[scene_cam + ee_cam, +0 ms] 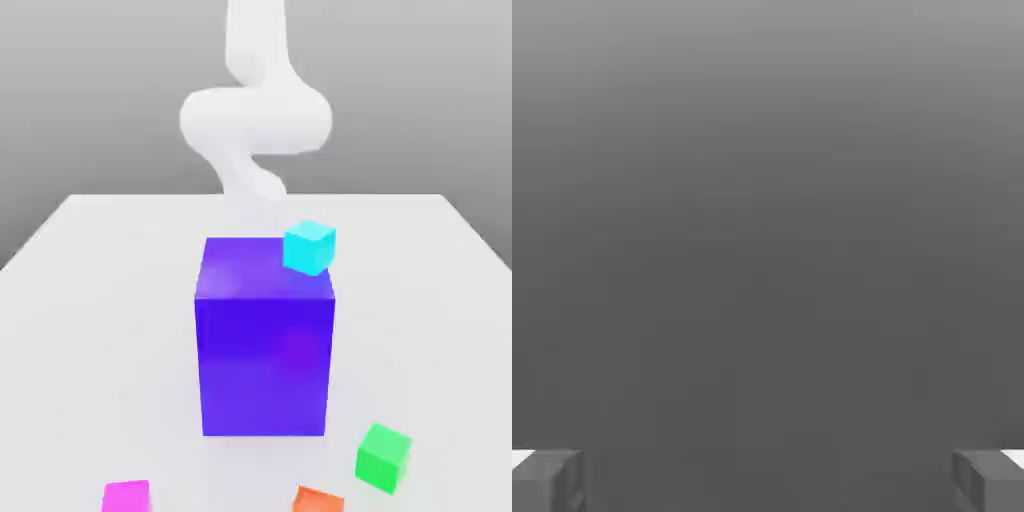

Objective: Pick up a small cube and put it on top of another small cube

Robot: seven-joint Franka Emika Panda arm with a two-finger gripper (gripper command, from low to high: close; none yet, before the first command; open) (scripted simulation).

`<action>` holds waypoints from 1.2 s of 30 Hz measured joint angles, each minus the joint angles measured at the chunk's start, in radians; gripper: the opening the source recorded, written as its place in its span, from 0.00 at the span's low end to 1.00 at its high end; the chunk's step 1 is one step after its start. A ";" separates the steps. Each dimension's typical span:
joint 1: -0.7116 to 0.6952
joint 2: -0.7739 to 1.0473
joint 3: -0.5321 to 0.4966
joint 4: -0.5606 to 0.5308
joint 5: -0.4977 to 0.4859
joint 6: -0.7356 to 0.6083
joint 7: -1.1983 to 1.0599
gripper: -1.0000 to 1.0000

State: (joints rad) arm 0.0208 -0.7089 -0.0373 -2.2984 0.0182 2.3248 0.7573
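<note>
Orange cube (318, 499) foremost, white arm (255, 110) coiled behind purple block (265, 340)

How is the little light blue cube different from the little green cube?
The light blue cube is cyan; the green cube is bright green. The light blue cube sits up at the top corner of the big purple block, while the green cube rests low on the white table, near the block's base on the exterior view's right. Both are small cubes, far smaller than the purple block.

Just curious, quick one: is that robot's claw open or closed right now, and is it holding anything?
Gripper: open, fingers spread far apart, with nothing between them.
</note>
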 joint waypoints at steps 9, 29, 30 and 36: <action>0.055 0.332 -0.123 0.006 0.089 0.090 -0.172 0.50; -0.002 1.040 -0.221 0.015 0.196 0.299 -0.486 0.50; -0.008 1.073 -0.221 0.017 0.195 0.315 -0.495 0.50; -0.058 1.241 -0.164 0.052 0.255 0.433 -0.547 0.00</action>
State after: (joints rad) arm -0.0367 0.5318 -0.2009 -2.2468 0.2730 2.7577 0.2102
